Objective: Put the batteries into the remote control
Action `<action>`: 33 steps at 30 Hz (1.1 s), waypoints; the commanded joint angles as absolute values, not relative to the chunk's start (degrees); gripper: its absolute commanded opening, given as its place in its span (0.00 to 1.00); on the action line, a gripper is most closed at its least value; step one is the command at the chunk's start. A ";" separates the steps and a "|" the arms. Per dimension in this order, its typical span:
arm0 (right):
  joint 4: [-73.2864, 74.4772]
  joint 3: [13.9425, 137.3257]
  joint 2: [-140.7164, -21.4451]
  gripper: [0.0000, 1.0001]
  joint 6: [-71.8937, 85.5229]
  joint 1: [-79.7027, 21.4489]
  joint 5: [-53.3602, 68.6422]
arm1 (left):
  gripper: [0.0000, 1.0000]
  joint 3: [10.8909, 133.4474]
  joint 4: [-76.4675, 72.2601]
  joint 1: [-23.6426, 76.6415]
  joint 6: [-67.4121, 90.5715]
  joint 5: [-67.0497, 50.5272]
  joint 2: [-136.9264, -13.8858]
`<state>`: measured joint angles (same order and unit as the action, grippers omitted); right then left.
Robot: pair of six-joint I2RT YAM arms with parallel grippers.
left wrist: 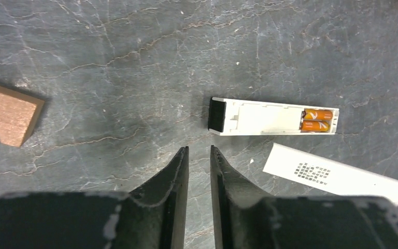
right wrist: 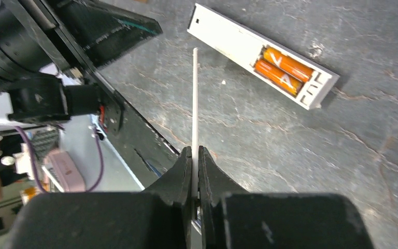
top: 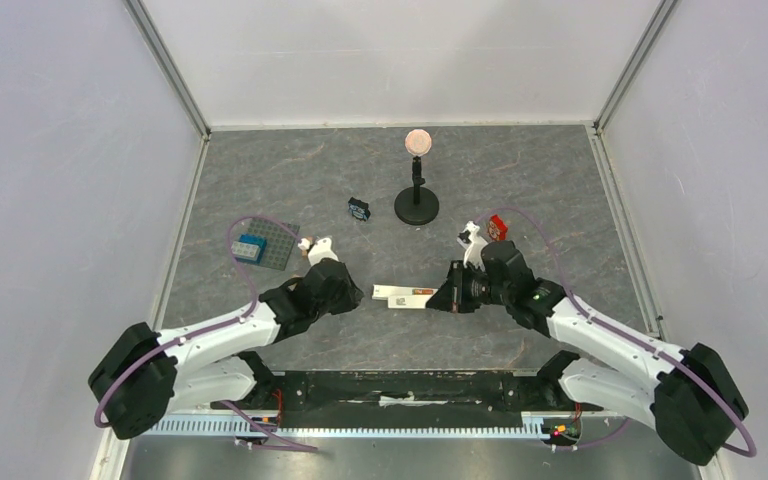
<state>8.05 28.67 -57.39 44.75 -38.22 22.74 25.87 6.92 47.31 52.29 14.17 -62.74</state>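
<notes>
The white remote control (left wrist: pixel 259 116) lies back up on the table, its battery bay open, a black end (left wrist: pixel 217 115) toward my left gripper. Two orange batteries (left wrist: pixel 317 119) sit side by side in the bay; they also show in the right wrist view (right wrist: pixel 282 70) and, faintly, from the top (top: pixel 422 292). My right gripper (right wrist: pixel 195 150) is shut on the thin white battery cover (right wrist: pixel 194 104), seen edge-on; its printed face shows in the left wrist view (left wrist: pixel 337 176). My left gripper (left wrist: pixel 199 150) is empty, jaws a narrow gap apart, just short of the remote (top: pixel 398 293).
A black stand with a pink disc (top: pixel 417 205) is behind the remote. A small blue piece (top: pixel 359 209), a red piece (top: pixel 498 227) and a grey baseplate (top: pixel 278 240) with a blue brick (top: pixel 252 247) lie around. A tan wood piece (left wrist: pixel 8 111) is left of the left gripper.
</notes>
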 commanded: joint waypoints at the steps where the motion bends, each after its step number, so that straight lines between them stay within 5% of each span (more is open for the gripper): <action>1: -6.24 27.06 -60.49 0.00 51.92 -37.95 24.75 | 0.30 25.94 7.33 46.78 53.48 17.17 -62.34; 13: -18.34 24.60 -69.39 0.00 58.53 -37.64 23.57 | 0.46 23.52 0.40 42.93 54.88 8.80 -61.32; 33: -12.76 23.44 -75.79 0.00 54.44 -34.27 24.19 | 0.49 22.50 -6.30 40.60 54.15 1.93 -65.50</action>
<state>-17.85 23.05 -74.37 57.17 -34.59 25.45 22.50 -1.98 40.95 53.36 3.68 -63.86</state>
